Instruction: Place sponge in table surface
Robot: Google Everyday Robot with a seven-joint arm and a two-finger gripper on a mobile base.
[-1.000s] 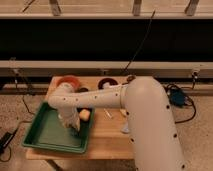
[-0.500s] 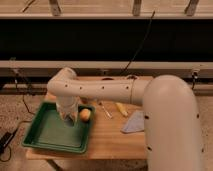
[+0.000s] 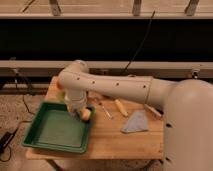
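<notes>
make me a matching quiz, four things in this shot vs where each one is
1 green tray
2 grey cloth
3 yellow long item
4 gripper

a shut, raised, by the tray's far right corner
b left end of the table
c flat on the wood, right of the yellow item
d mid-table, between tray and cloth

Pairs: 1-b, 2-c, 3-d, 4-a

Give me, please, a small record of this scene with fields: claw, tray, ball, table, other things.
claw: at the end of the white arm, well up over the right part of the tray, shut; nothing seen in it
tray: green, on the left part of the table
ball: orange-yellow, at the right rim of the tray, lower than the claw
table: light wood
other things: grey cloth, yellow piece
</notes>
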